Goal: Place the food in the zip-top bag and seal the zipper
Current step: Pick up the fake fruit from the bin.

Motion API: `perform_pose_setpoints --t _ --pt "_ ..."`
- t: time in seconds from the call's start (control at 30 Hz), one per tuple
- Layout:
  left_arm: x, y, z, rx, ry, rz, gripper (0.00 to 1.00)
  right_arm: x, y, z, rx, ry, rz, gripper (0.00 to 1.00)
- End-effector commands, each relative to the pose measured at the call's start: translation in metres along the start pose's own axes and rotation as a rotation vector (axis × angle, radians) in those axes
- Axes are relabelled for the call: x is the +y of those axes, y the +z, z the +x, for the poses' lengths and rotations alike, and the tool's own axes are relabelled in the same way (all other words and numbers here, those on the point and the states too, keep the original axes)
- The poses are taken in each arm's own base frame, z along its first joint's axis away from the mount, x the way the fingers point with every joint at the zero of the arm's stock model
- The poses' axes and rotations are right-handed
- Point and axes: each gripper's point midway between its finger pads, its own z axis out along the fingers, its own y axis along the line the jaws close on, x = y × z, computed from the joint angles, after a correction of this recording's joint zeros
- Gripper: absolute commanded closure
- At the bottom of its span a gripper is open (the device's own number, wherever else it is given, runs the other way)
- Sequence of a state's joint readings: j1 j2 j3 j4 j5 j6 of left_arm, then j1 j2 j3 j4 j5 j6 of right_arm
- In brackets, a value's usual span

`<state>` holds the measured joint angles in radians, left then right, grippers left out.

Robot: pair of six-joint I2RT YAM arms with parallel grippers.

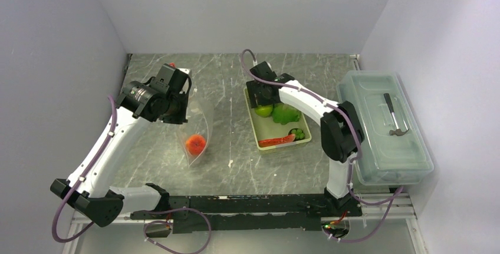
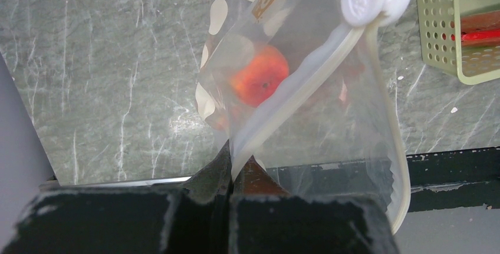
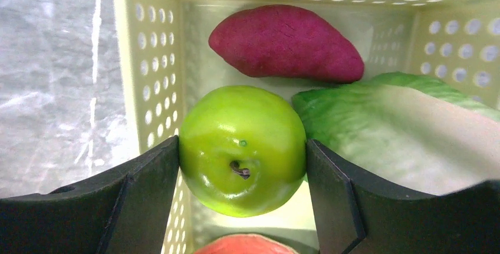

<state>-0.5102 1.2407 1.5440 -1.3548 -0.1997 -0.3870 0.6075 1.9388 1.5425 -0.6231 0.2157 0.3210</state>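
One piece is in so far. The orange ball [image 1: 195, 144] lies at the bottom of the dotted bag [image 1: 200, 127], and everything else is in the basket [image 1: 252, 125]. That means the lettuce [image 1: 285, 114], the grapes [image 1: 298, 133], the red strip [image 1: 276, 141] and a purple sweet potato [image 3: 286, 42] tucked at the 12 o'clock end. So I'd say the job is barely begun, with the sealing last of all.

The left hand [image 2: 230, 171] is pinched tight on a corner of the bag's mouth and holds it up off the bench [image 1: 236, 165]. The zipper [image 2: 295, 98] is unsealed, its two strips bowed apart, so the mouth gapes.

The right hand [image 1: 262, 104] is down inside the basket. Its fingers [image 3: 147, 177] press against both sides of the green apple [image 3: 242, 148], so it looks clamped on it. I cannot tell whether the apple has left the basket floor.

As for room, the apple sits close to the basket's 9 o'clock wall, with the lettuce touching or nearly so at 3 o'clock. A straight lift looks safest before it swings over that rim. The bag stands at 9 o'clock of the basket, with open bench between them. The clear lidded box [image 1: 383, 130] crowds the 3 o'clock side, out of the way. The floppy mouth is the narrow target, and a nudge could fold it.
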Motion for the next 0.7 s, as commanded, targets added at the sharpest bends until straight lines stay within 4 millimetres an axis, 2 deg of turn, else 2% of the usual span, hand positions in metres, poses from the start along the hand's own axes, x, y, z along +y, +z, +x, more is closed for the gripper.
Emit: perform_pose_setpoints --t 0.0,0.27,0.4,0.67 --pt "-0.001 -0.006 -0.007 -0.034 -0.012 0.003 1.0 -0.008 -0.06 -0.04 -0.148 0.021 -0.019 0.53" --pt "-0.001 -0.006 -0.01 -0.037 -0.007 0.001 1.0 0.01 -0.116 -0.057 -0.251 0.043 -0.179 0.53" --pt "-0.002 -0.004 -0.01 -0.032 -0.004 0.003 1.0 0.031 -0.146 -0.06 -0.285 0.026 -0.33 0.53" --pt "-0.002 -0.004 -0.012 -0.036 -0.002 0.002 1.0 0.073 -0.229 -0.063 -0.425 -0.026 -0.67 0.53"
